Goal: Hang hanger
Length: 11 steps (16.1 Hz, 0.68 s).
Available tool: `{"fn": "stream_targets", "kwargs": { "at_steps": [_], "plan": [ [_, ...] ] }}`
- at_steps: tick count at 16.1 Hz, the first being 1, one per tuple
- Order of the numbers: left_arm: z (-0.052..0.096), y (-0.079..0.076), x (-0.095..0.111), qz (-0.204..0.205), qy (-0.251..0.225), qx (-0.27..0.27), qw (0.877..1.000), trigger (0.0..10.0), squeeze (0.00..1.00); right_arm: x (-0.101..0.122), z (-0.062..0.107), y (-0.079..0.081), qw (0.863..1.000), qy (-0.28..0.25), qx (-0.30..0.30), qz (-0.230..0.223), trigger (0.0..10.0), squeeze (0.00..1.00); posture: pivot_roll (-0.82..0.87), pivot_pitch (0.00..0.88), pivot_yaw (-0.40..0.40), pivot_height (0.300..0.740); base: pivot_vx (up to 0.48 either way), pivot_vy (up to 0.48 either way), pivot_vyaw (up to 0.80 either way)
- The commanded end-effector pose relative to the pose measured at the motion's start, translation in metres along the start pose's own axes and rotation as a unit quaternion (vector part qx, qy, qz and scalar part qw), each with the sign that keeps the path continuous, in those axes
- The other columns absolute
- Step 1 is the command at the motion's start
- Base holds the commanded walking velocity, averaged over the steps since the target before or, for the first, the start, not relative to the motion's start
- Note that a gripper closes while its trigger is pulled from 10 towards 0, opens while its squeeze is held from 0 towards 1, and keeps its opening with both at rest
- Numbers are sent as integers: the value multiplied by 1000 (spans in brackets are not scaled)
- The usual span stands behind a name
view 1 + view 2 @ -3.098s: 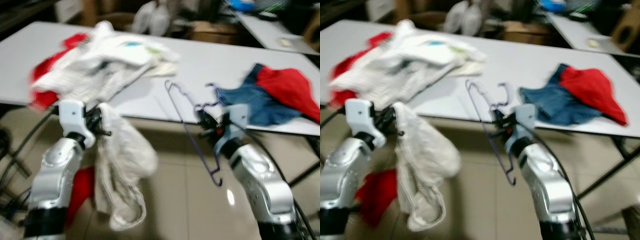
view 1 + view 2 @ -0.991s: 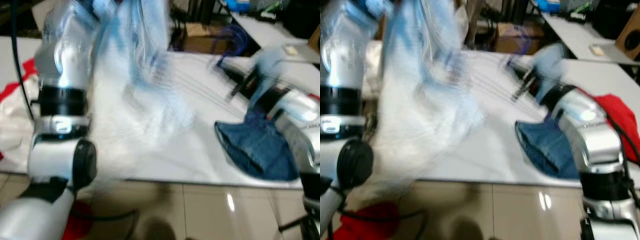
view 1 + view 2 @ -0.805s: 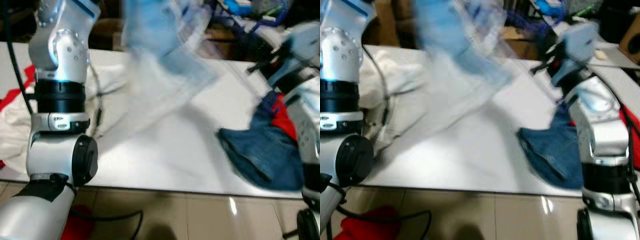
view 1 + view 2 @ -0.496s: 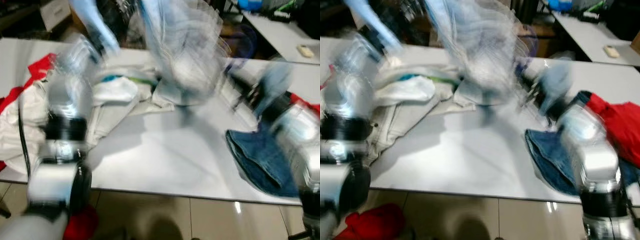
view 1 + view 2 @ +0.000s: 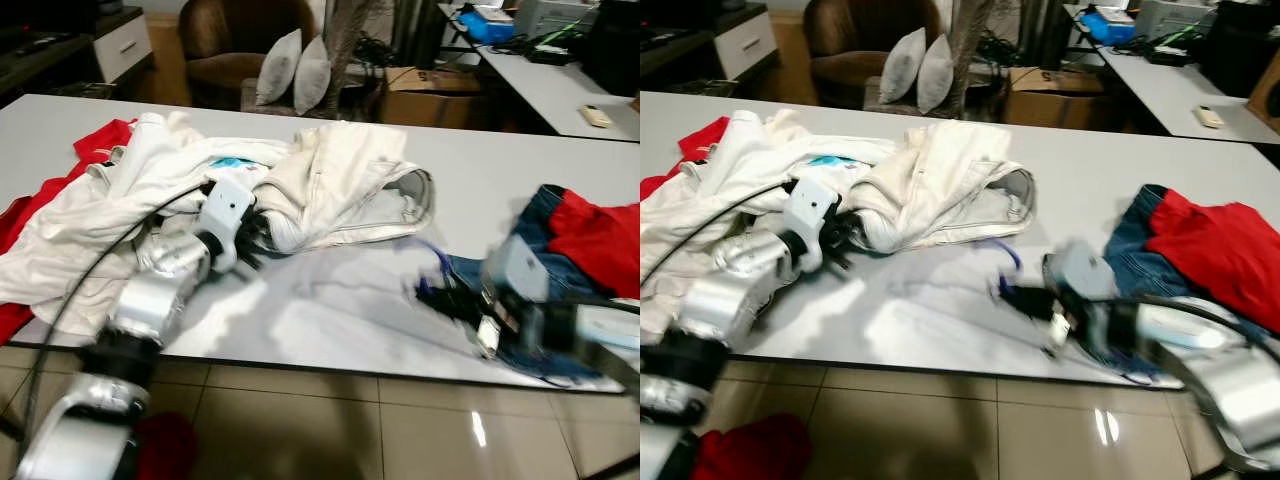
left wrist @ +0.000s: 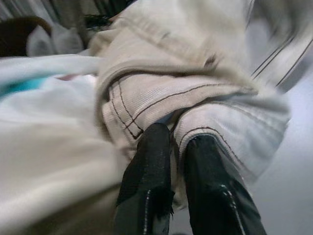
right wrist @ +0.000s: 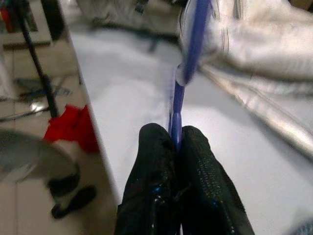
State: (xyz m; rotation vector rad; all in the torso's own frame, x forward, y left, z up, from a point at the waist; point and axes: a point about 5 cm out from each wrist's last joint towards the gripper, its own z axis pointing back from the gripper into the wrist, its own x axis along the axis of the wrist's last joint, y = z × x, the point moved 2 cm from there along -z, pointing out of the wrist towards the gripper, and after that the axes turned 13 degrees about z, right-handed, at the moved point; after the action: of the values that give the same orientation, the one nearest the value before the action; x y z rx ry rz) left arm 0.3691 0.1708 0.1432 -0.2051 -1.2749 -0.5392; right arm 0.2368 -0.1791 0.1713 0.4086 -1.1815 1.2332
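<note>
On the white table [image 5: 330,300] we have left gripper [image 6: 177,142] pinching the cream garment [image 5: 340,190]; right gripper [image 7: 176,142] right of it clamps the hanger [image 7: 188,73] (blurred).

- Left gripper [image 5: 262,233] low over the white table [image 5: 340,300], fingers buried in the edge of the cream garment [image 5: 345,190]; grip closed on it.
- Right gripper [image 5: 432,293] blurred near the table's front edge, a purple hanger [image 5: 437,268] streaking from it.
- Blue jeans [image 5: 530,300] and red cloth [image 5: 595,240] lie just behind that arm.
- White clothes pile [image 5: 110,215] sprawls on the left.
</note>
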Motion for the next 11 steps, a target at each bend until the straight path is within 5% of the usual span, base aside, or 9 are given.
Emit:
{"fn": "stream_targets", "kwargs": {
  "at_steps": [1, 5, 6, 7, 11],
  "plan": [
    [1, 5, -10, -58, 38, 8, 998, 10000, 1000, 13, 15, -7, 1000, -16, -1, 2, 10000, 0, -139, 0, -20, 740, 0, 0, 0],
    [11, 17, -25, -82, 83, 4, 993, 10000, 1000, 37, 51, -21, 998, -56, -10, -10, 10000, 0, -139, 0, -20, 740, 0, 0, 0],
    [18, 10, -20, -24, 53, -56, 997, 10000, 1000, 48, 64, -33, 995, -83, -49, -7, 10000, 0, -163, 0, -16, 740, 0, 0, 0],
    [41, -8, -6, 32, -2, -183, 983, 10000, 1000, 54, 66, -44, 989, -106, -106, -18, 10000, 0, -176, 0, -18, 740, 0, 0, 0],
    [81, -21, 1, 38, 13, -273, 961, 10000, 1000, 44, 47, -37, 985, -95, -125, -78, 10000, 0, -179, 0, -28, 740, 0, 0, 0]
  ]
}}
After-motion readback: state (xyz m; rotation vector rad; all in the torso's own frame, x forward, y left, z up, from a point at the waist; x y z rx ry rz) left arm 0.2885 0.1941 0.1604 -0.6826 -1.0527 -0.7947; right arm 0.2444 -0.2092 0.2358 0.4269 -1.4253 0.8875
